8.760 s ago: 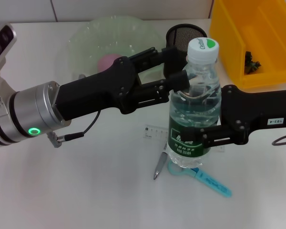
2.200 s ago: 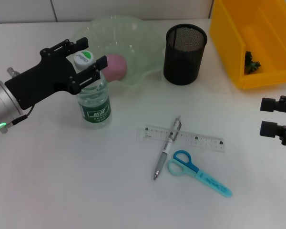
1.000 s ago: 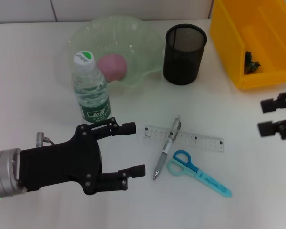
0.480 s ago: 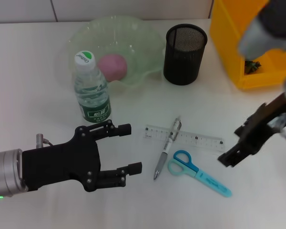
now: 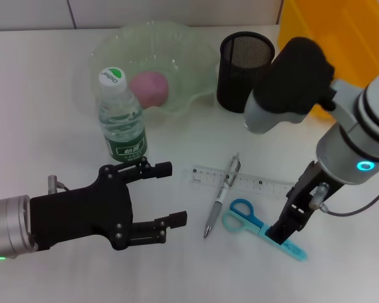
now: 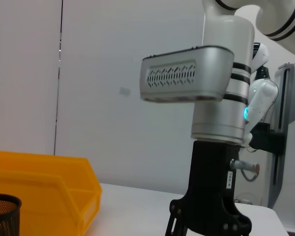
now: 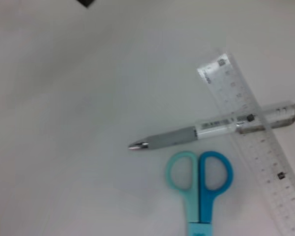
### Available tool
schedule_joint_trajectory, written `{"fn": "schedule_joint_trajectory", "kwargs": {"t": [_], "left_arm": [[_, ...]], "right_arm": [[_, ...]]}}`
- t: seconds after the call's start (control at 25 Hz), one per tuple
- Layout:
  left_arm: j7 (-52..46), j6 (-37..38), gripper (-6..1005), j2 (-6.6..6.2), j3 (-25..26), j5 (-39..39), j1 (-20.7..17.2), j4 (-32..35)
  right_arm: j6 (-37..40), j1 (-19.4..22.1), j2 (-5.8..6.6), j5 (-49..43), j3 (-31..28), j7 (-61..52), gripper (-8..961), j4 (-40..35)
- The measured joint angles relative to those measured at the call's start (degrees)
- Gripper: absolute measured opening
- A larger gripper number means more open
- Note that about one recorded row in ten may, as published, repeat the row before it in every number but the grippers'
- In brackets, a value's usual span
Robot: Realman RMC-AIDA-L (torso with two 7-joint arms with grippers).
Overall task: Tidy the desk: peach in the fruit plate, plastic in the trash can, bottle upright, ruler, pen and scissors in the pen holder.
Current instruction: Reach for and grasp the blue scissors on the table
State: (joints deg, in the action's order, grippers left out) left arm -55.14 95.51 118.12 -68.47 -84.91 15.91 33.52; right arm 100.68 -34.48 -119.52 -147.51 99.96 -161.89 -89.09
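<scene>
From the head view, the left gripper hangs over the near left part of the white counter, its jaws apart and holding nothing. Beyond it the bottle stands upright with its white and green cap on, just in front of the pale green fruit plate, and the pink peach lies inside that plate. To the right of the plate stands the black mesh pen holder, and the yellow trash can sits at the far right, partly hidden by the right arm. Mid-counter, the clear ruler lies crosswise with the pen lying under it, tip pointing toward the near edge. The scissors, blue and teal handled, lie just in front of the ruler. The right gripper points down right at the blade end of the scissors; its jaws stand open.

From the left wrist view, the right arm rises tall over the counter, with the trash can and a bit of the pen holder off to one side.

From the right wrist view, the scissors show their two loops close up, the pen crossing the ruler just beside them.
</scene>
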Motion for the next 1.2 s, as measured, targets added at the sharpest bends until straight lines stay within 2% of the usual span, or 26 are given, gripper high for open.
{"fn": "schedule_joint_trajectory", "kwargs": {"t": [0.16,0.84,1.04,1.2], "left_arm": [[0.1,-0.2,800,0.01,0.0,0.0,0.0,0.0],[0.4,-0.3,800,0.01,0.0,0.0,0.0,0.0],[0.5,-0.3,799,0.01,0.0,0.0,0.0,0.0],[0.5,-0.3,799,0.01,0.0,0.0,0.0,0.0]], "right_arm": [[-2.9,-0.1,-0.05,-1.0,2.9,-1.8,798,2.7],[-8.4,0.5,-0.18,-0.8,5.8,-5.3,770,6.7],[-9.2,0.5,-0.19,-0.7,7.1,-5.5,541,7.0],[-9.8,0.5,-0.19,-0.7,7.3,-5.5,540,7.5]]}}
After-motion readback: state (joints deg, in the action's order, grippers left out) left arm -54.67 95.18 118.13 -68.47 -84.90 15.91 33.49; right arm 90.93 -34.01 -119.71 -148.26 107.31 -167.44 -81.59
